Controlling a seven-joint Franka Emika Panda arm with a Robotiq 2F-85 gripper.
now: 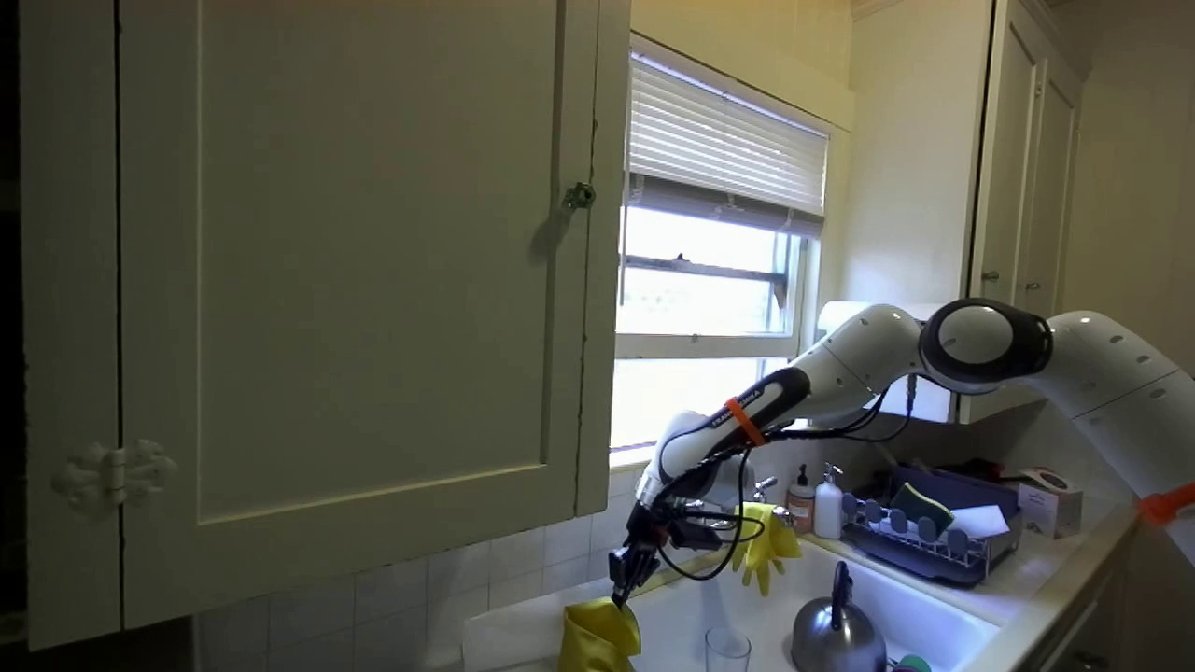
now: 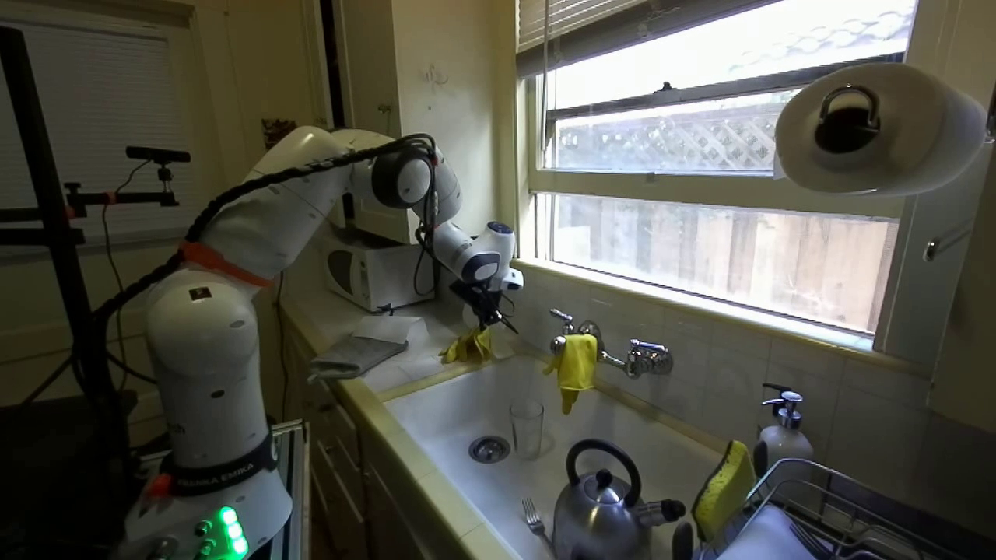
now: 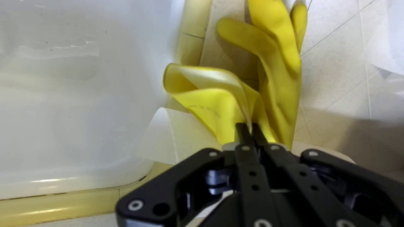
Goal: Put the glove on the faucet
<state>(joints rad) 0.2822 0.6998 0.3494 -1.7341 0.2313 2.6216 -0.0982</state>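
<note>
A limp yellow glove (image 3: 281, 78) is at the counter beside the sink's end, in all views. My gripper (image 3: 251, 130) is shut on a fold of its cuff. The glove still lies bunched on the counter; the fingers rest on the tiles. In an exterior view the gripper (image 2: 498, 320) is just above this glove (image 2: 468, 348), left of the faucet. The silver faucet (image 2: 650, 358) is on the tiled wall over the sink. A second yellow glove (image 2: 577, 362) hangs over its left part; it also hangs there in an exterior view (image 1: 767, 541).
A steel kettle (image 2: 597, 509), a clear glass (image 2: 527, 428) and a fork (image 2: 534, 516) are in the white sink (image 2: 436, 412). A dish rack (image 1: 934, 551) and soap bottles (image 1: 827, 509) stand beyond it. A microwave (image 2: 381, 274) and grey cloth (image 2: 359, 356) are on the counter.
</note>
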